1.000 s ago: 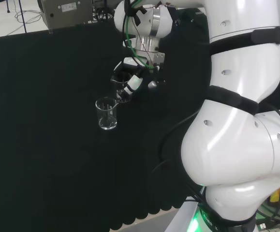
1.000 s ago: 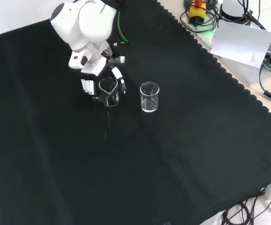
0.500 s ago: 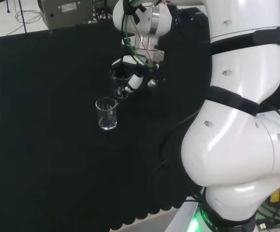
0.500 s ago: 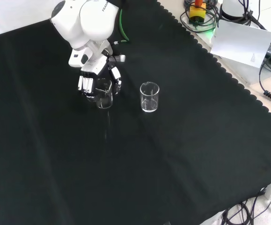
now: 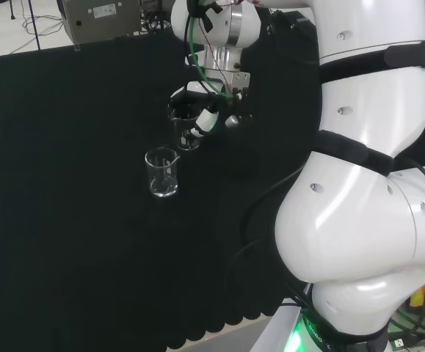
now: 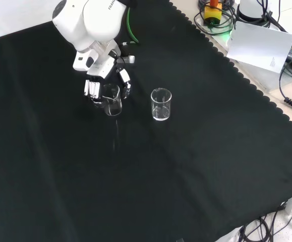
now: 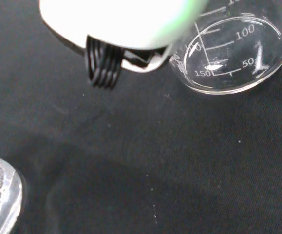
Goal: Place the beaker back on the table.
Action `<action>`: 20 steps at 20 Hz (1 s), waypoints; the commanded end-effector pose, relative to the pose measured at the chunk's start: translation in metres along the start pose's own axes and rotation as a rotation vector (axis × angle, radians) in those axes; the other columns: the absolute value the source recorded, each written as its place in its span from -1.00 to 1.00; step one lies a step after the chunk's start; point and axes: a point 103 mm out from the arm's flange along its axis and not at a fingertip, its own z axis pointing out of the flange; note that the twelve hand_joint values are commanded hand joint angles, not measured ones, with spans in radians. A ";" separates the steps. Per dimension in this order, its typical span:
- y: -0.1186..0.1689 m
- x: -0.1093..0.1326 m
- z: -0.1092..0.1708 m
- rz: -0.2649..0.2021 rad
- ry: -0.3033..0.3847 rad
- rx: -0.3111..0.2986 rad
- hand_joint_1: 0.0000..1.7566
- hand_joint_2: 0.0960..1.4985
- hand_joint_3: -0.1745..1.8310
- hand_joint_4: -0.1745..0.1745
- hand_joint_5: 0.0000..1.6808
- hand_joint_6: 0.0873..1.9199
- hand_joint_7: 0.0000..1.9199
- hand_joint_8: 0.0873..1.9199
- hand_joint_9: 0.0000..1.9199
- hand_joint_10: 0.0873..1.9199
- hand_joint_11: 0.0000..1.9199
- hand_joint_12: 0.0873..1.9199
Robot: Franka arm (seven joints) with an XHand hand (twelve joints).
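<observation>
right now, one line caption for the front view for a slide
Hand curled round a beaker, second beaker alongside.

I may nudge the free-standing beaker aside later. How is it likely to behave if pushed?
The free beaker is clear, thin-walled and looks empty, so probably light and breakable. It stands upright and taller than wide, so a high push may tip it. The black cloth may drag at its base rather than let it slide.

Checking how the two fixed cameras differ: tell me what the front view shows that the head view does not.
Front view alone: a long stretch of the cloth's scalloped edge, with cables and a white box beyond it. Head view alone: the arm's big lower links and a grey box behind the bench. Both: the hand curled round one clear beaker, and a second beaker standing free nearby.
</observation>
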 end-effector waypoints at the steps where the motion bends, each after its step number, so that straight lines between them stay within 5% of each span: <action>1: -0.004 0.009 -0.006 0.015 -0.022 0.030 0.25 -0.47 -0.04 -0.49 -0.55 -0.30 -0.58 -0.25 -0.43 -0.40 -0.66 0.39; 4: -0.008 0.016 -0.015 0.018 -0.017 0.012 0.14 -0.45 -0.09 -0.53 -0.65 -0.66 -0.81 -0.27 -0.71 -0.29 -0.89 0.48; 8: -0.020 0.029 -0.030 0.028 -0.015 -0.024 0.11 -0.44 -0.12 -0.54 -0.62 -0.85 -0.86 -0.26 -0.80 -0.22 -0.96 0.51; 20: -0.094 0.089 -0.099 0.100 -0.096 -0.126 0.07 -0.42 -0.14 -0.55 -0.61 -0.93 -0.90 -0.27 -0.86 -0.21 -1.00 0.49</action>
